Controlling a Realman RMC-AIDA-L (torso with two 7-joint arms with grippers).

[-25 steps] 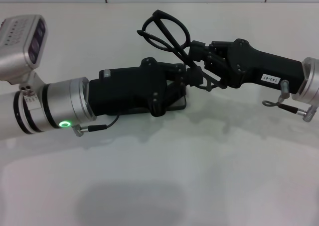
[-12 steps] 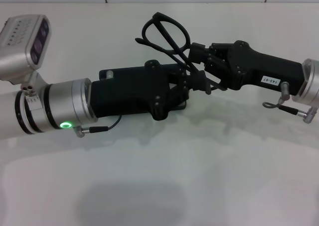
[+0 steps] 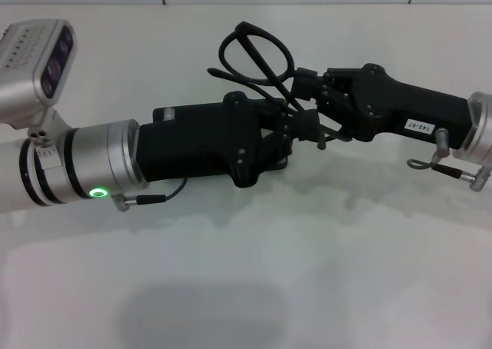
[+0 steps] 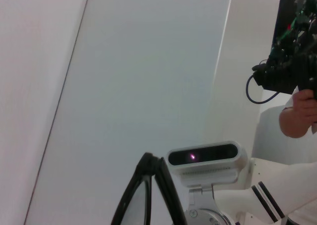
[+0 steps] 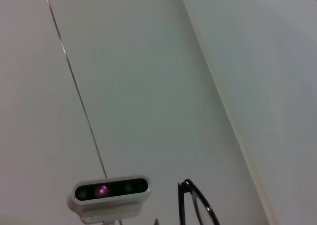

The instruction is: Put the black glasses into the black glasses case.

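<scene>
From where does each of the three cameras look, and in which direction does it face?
Head view: above, looking down at the table; both arms show, left gripper, right gripper, black glasses.
Left wrist view: faces upward at walls; the right arm's camera.
Right wrist view: faces upward; the left arm's camera.
Shared: all three show the glasses.
</scene>
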